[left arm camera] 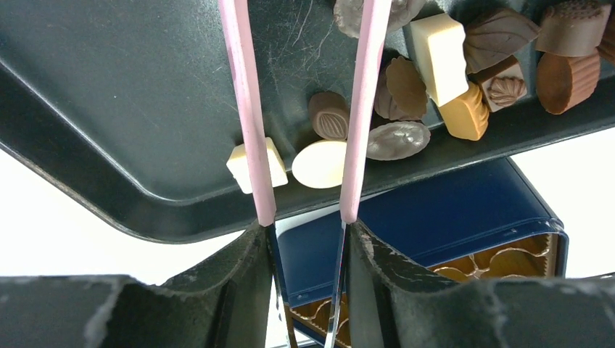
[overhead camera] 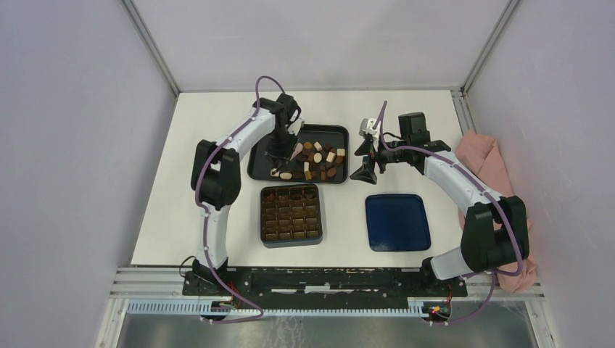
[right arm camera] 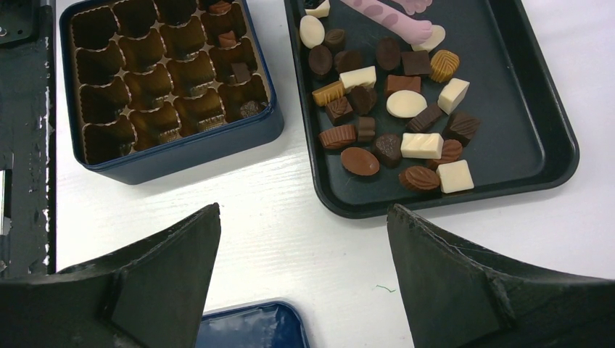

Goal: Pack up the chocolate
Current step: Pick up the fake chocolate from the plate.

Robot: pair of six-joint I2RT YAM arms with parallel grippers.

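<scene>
Clamping the tweezers [left arm camera: 246,109] in the left gripper [left arm camera: 308,243], both fingers [left arm camera: 239,283] pressed against the steel legs [left arm camera: 336,290]: partway closed, neither wide nor tight together. Reaching forward from those fingers over the tray [left arm camera: 109,87] on two pink prongs [left arm camera: 362,109], set apart.

Hanging over the table [right arm camera: 290,188] with the right gripper [right arm camera: 303,210], and spread right out: fingers [right arm camera: 174,268] far apart, gripping nothing, touching nothing.

Now the containers. Ahead and to the right of the right fingers, seeing the tray, black and shallow, carrying nearly all the chocolate [right arm camera: 422,145]: loose pieces in dark brown, mid brown and cream, bunched in the half nearer the box. Ahead and to the left of them, finding the box [right arm camera: 181,156], blue outside, gold-lined cells inside, with only a few brown pieces in, all in the column beside the tray. From the left wrist, catching that same box just behind the left fingers, past the tray's rim. Low between the right fingers, spotting one corner of the lid [right arm camera: 254,326], blue, flat on the table.

Down to single pieces ahead of the left fingers: between the prongs, a cream oval [left arm camera: 319,163] and a brown oval [left arm camera: 330,114]; under the left prong, a cream square [left arm camera: 274,163]; just right of the right prong, a brown leaf piece [left arm camera: 399,140]. Cannot tell whether touching any of them, with the prong tips out of that view.
</scene>
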